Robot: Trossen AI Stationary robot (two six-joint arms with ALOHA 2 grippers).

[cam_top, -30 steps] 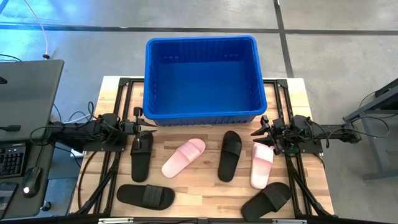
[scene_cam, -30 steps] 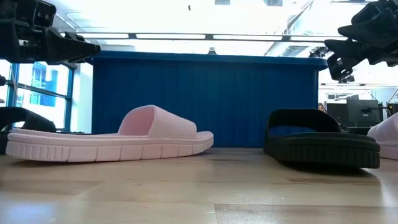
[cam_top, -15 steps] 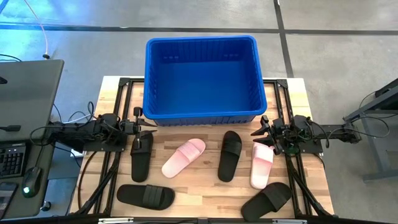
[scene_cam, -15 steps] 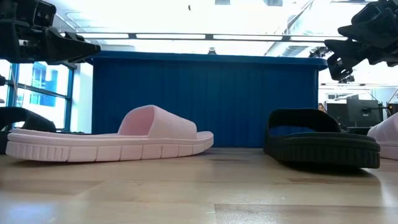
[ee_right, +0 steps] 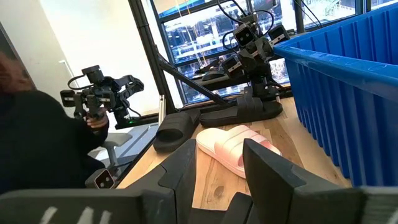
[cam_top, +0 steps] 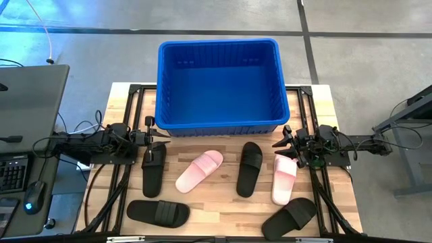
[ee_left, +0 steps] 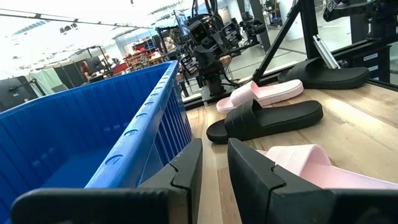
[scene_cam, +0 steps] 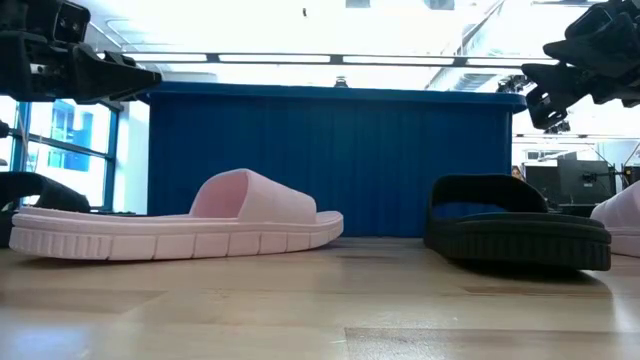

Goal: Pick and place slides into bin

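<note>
The blue bin stands at the table's far middle with nothing showing inside. Several slides lie flat on their soles on the wood in front of it: black ones and pink ones. My left gripper hovers level by the bin's near left corner, above the left black slide, open by a narrow gap and holding nothing. My right gripper hovers level by the bin's near right corner, over the right pink slide's far end, open and holding nothing.
Black frame rails run along both sides of the table. A desk with a keyboard stands left of the table. A person in dark clothing shows beyond the table's near side. Bare wood lies between the slides.
</note>
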